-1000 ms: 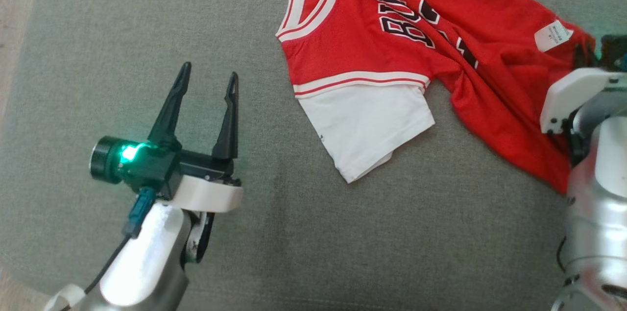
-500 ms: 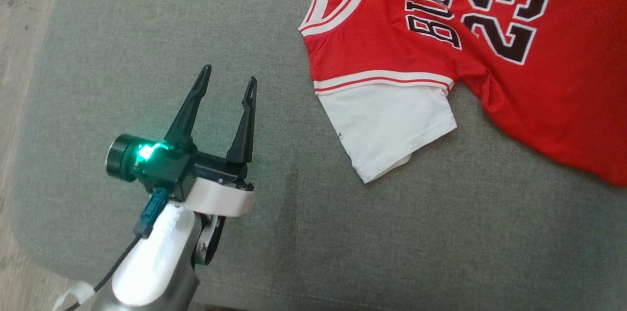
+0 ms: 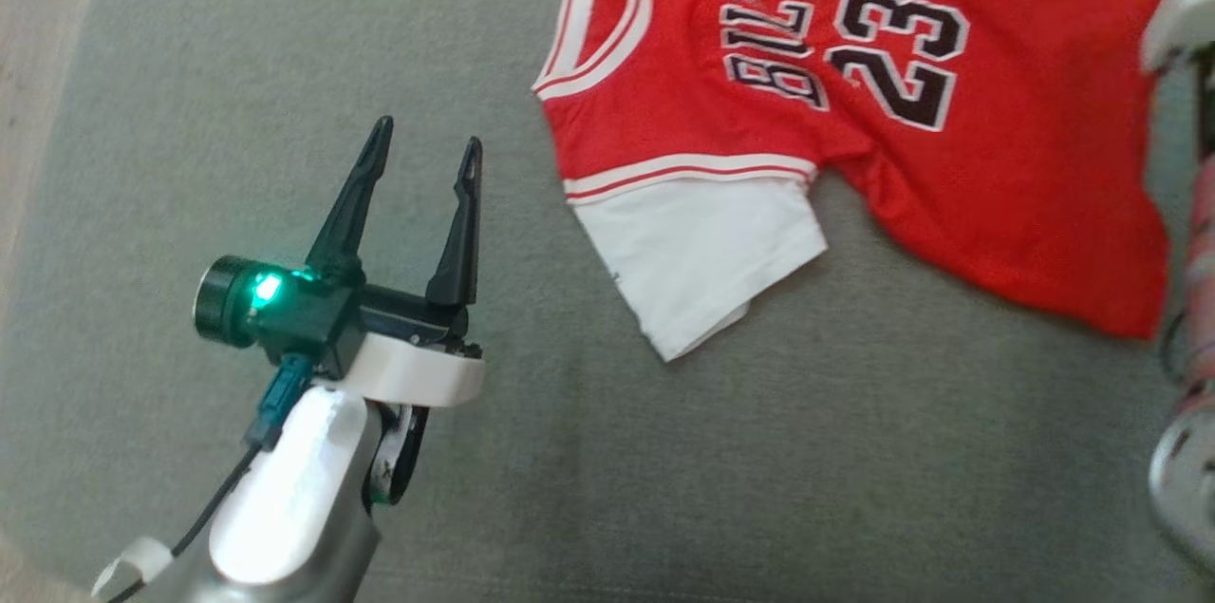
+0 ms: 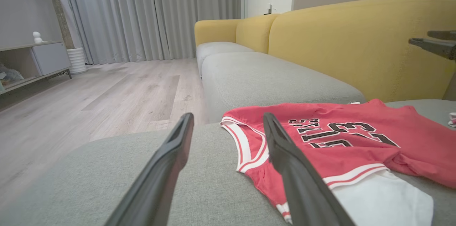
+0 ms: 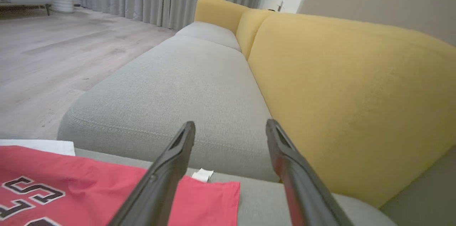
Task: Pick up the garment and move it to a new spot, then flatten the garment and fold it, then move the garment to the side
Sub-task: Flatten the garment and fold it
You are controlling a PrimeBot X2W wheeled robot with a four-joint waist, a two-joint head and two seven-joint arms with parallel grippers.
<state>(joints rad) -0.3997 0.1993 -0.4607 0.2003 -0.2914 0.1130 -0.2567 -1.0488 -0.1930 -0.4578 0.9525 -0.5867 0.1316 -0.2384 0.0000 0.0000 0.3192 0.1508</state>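
Left gripper (image 3: 427, 132): fingers spread wide with nothing between them, held over the grey seat cushion (image 3: 664, 489), near and left of the red jersey (image 3: 883, 166). Its fingertips point toward the collar and are apart from the cloth.

Right gripper (image 5: 231, 122): fingers also spread wide and empty. It is raised above the right end of the red jersey, in front of the yellow backrest (image 5: 356, 94).

The red jersey lies on the far right part of the cushion, lettering and the number 23 facing up, collar to the left. Its white sleeve (image 3: 698, 252) extends toward the near side. A small white label (image 5: 202, 175) lies at the far edge of the cloth.
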